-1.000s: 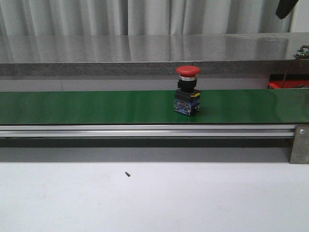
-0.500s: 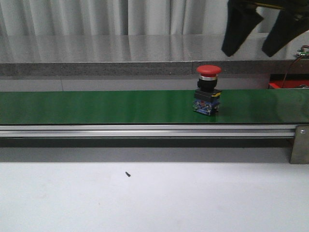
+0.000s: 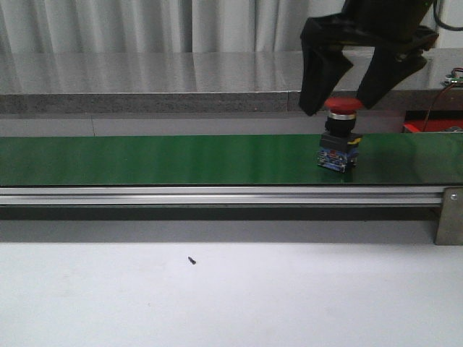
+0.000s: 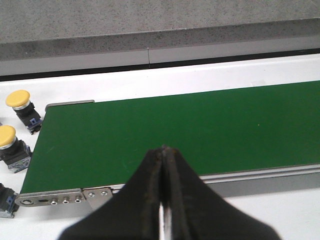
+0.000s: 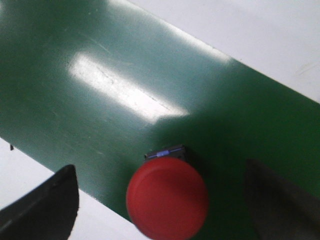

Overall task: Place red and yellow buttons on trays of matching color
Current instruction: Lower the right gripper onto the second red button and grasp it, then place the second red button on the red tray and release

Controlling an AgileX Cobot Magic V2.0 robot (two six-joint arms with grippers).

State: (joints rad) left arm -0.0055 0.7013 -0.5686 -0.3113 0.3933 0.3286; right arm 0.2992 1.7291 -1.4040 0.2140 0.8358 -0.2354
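Observation:
A red button [image 3: 341, 106] with a domed cap over a dark base stands upright on the green belt [image 3: 145, 159], toward its right end. My right gripper [image 3: 338, 105] hangs open over it, one finger on each side of the cap and neither touching. From the right wrist, the red button [image 5: 167, 197] sits between the spread fingers [image 5: 55, 202]. My left gripper [image 4: 163, 150] is shut and empty above the belt's other end. Two yellow buttons [image 4: 18, 99] [image 4: 6, 136] stand on the white table beside that end. A sliver of the red tray [image 3: 432, 126] shows behind the belt. No yellow tray is in view.
An aluminium rail [image 3: 217, 195] runs along the belt's near side, with a bracket [image 3: 448, 215] at the right. A grey stone ledge [image 3: 145, 79] runs behind the belt. A dark block [image 4: 4, 201] lies at the belt's corner bracket.
The red button has travelled right along the belt. My right gripper has come down from the upper right and now straddles the cap, open.

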